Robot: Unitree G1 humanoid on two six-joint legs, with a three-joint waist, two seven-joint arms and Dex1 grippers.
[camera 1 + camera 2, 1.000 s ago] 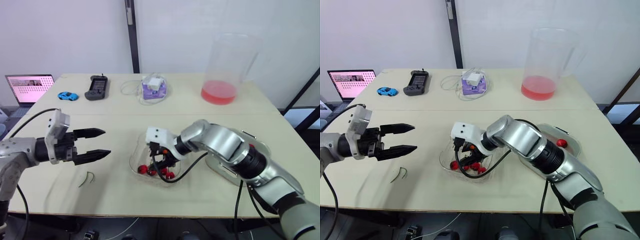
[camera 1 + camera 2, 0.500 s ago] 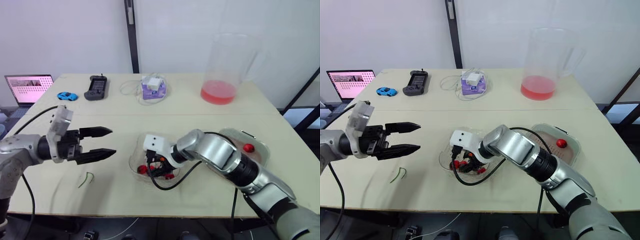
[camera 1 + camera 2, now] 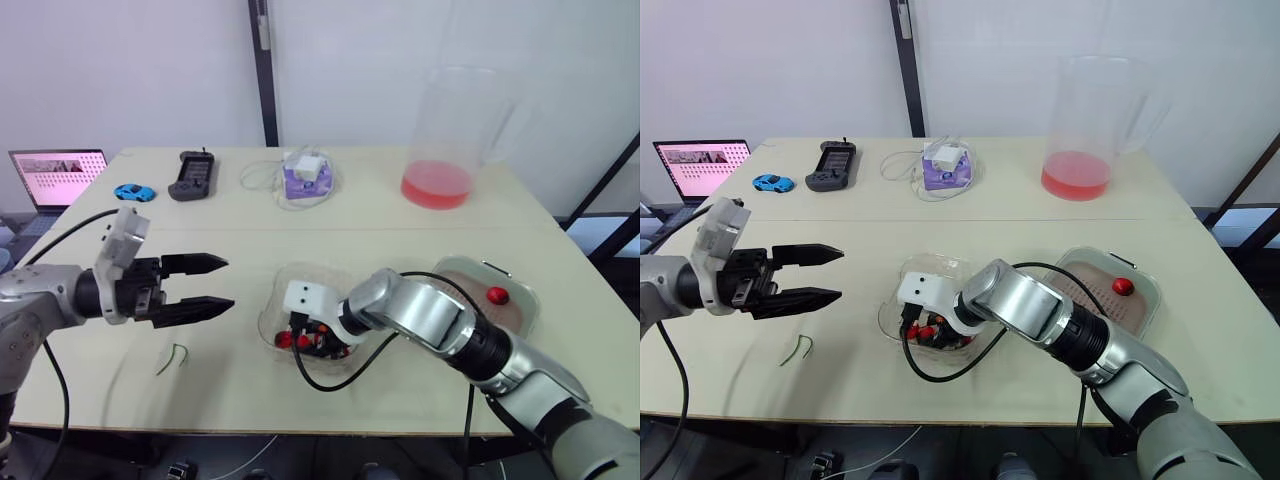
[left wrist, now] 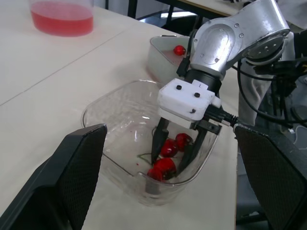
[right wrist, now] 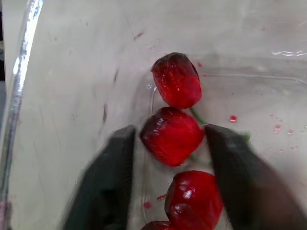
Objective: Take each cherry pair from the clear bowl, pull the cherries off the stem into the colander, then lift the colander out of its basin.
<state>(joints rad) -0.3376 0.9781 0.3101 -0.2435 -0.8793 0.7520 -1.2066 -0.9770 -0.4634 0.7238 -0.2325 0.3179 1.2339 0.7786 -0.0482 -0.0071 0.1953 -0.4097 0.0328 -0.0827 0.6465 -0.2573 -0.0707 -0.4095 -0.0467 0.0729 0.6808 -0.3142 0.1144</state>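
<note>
"What are the cherries [image 5: 171,135] like, between the jaws of the right gripper [image 4: 169,163]?"

"Shiny red, smooth and wet-looking. The black fingers [image 5: 108,187] on each side of them are dull, not shiny."

"And the clear bowl [image 4: 110,124] around those jaws?"

"See-through plastic. It is glossy, with little red smears."

"What sits behind the jaws?"

"A white cap [image 4: 189,96] of smooth plastic. Behind that, the arm [image 3: 420,310] is shiny silver metal."

"And under the jaws of the left gripper [image 3: 228,282]?"

"The table [image 3: 380,200], pale and matt. Those jaws are dull black too."
</note>
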